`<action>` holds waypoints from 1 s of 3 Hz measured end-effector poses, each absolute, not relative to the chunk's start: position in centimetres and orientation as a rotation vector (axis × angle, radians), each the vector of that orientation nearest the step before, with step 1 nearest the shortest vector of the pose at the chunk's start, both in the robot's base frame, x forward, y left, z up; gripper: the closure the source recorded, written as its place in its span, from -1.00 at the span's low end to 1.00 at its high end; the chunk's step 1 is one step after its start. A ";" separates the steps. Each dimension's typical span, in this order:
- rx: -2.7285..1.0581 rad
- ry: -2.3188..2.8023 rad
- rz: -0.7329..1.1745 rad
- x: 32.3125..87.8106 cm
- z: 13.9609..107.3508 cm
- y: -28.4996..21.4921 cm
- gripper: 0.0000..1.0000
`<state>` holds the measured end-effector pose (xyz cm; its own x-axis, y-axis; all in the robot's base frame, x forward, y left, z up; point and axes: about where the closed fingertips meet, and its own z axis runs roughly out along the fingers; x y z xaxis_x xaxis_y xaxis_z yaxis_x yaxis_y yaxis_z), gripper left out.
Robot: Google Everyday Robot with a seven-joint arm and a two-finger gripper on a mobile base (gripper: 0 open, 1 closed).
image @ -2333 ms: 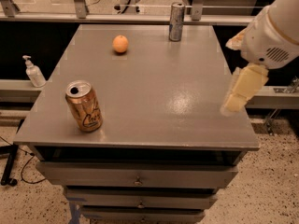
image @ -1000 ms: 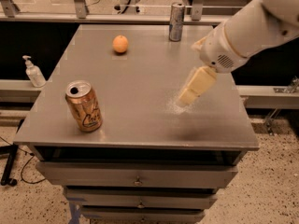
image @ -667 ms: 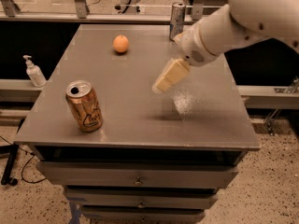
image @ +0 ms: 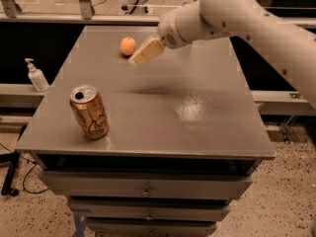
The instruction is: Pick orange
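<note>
The orange [image: 128,46] is a small round bright fruit lying on the grey table top [image: 197,83] near its far left. My gripper [image: 137,58] hangs above the table just right of and slightly in front of the orange, its cream fingers pointing down-left toward it. It holds nothing. The white arm reaches in from the upper right.
An orange-gold soda can [image: 89,112] with a silver top stands near the table's front left. A white pump bottle [image: 36,76] stands on a lower ledge left of the table. Drawers sit under the table top. The arm hides the table's far middle.
The arm has swung from the table's right side leftward and toward the far edge. The gripper is now close beside the orange. The arm now hides the dark can at the back.
</note>
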<state>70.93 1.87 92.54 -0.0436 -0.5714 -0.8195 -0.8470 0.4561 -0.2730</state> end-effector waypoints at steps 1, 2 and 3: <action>-1.128 1.708 0.451 75.0 92.0 4.5 -1.00; -1.065 1.711 0.523 78.3 90.9 6.8 -1.00; -1.023 1.728 0.566 80.3 89.3 7.9 -1.00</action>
<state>80.29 7.93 89.33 -0.1344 -0.3705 -0.9190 -0.8425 0.5310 -0.0909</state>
